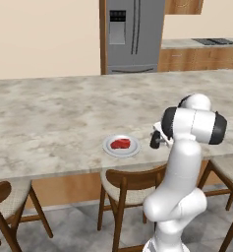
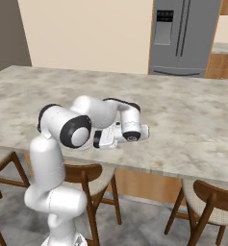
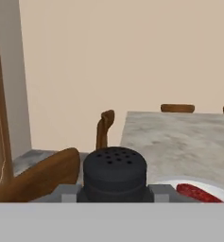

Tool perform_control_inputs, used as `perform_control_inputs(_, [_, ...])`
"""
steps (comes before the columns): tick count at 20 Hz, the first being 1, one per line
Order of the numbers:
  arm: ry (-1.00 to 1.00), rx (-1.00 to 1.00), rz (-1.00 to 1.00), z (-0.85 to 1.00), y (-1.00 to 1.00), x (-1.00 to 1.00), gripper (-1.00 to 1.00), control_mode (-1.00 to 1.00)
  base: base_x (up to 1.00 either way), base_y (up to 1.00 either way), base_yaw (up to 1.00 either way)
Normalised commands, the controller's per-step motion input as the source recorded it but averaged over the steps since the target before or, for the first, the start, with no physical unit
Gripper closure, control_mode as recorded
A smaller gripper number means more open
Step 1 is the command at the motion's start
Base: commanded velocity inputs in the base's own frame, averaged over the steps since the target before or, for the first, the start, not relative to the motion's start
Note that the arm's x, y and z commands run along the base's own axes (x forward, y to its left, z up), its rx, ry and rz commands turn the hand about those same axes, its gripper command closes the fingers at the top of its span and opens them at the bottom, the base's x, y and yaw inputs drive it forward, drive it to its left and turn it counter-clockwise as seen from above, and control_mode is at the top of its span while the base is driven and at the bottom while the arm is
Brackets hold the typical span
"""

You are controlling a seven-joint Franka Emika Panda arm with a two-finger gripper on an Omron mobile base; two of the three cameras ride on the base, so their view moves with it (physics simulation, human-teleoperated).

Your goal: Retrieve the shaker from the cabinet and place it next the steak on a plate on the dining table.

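Shaker: 1 small black cylindrical shaker w/ holed cap, gripper jaws clamped on it. 1 red steak on 1 round white plate, cut off in hand view.

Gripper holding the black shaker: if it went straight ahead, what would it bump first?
Probably the curved brown wooden chair back, though depth is unclear; else the far beige wall. The gripper, shut on the small black cylindrical shaker, aims beside the round white plate.

Matt black shaker, marbled stone dining table
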Motion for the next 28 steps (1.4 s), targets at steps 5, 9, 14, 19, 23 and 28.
perform_control_inputs(5, [-0.02,-0.02,0.0,-0.32,0.0,0.21,1.0,-1.0,0.0,0.0,0.0])
perform_control_inputs(9, [-0.01,-0.03,0.0,-0.33,0.0,0.18,1.0,-1.0,0.0,0.0,0.0])
perform_control_inputs(14, [-0.03,0.0,0.0,-0.22,0.0,0.29,1.0,-1.0,0.0,0.0,0.0])
perform_control_inputs(19, [-0.07,0.0,0.0,-0.08,0.0,0.38,1.0,-1.0,0.0,0.0,0.0])
perform_control_inputs(23, [-0.09,0.0,0.0,-0.12,0.0,0.3,1.0,-1.0,0.0,0.0,0.0])
perform_control_inputs(28, [-0.03,-0.01,0.0,-0.38,0.0,0.29,1.0,-1.0,0.0,0.0,0.0])
